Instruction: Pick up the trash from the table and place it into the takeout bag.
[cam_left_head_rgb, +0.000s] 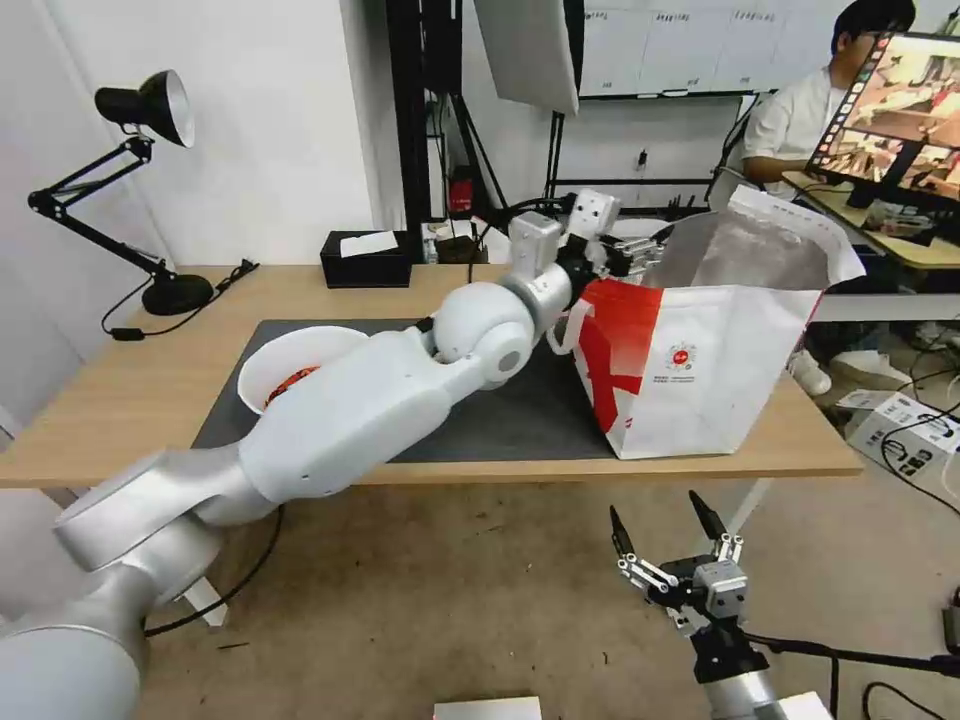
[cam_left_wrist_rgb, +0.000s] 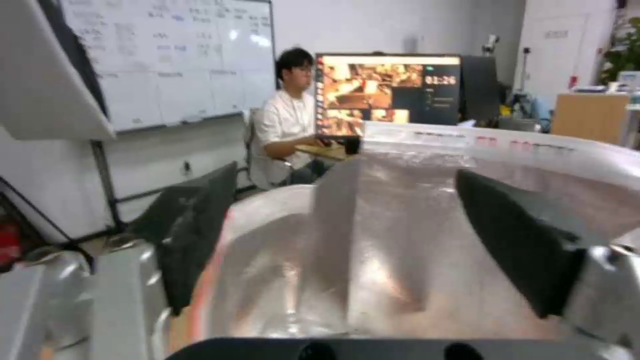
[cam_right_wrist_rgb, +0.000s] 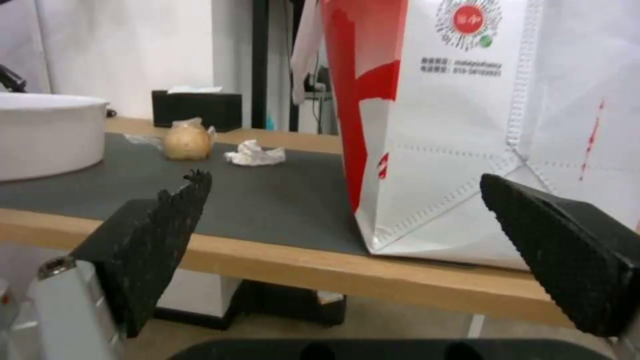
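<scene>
Nearest us, our right gripper (cam_left_head_rgb: 668, 536) hovers in front of the table (cam_left_head_rgb: 120, 400) edge, its black jaws spread wide and holding nothing. Our left gripper (cam_left_head_rgb: 628, 250) reaches over the rim of the takeout bag (cam_left_head_rgb: 700, 380); its fingers (cam_left_wrist_rgb: 520, 240) stand apart above the silver foil lining, empty.

We judge the main risk to be the left forearm or fingers catching the soft rim or a loop handle on the way out, tipping or dragging the bag.

On the dark grey mat (cam_right_wrist_rgb: 267, 195) the white bowl of crayfish shells (cam_left_head_rgb: 290, 365), the knotted beige-filled bag (cam_right_wrist_rgb: 187, 141) and the crumpled tissue (cam_right_wrist_rgb: 255, 153) wait. Farther back stand a black tissue box (cam_left_head_rgb: 366, 260), a desk lamp (cam_left_head_rgb: 140, 180) and a whiteboard (cam_left_wrist_rgb: 167, 60).
</scene>
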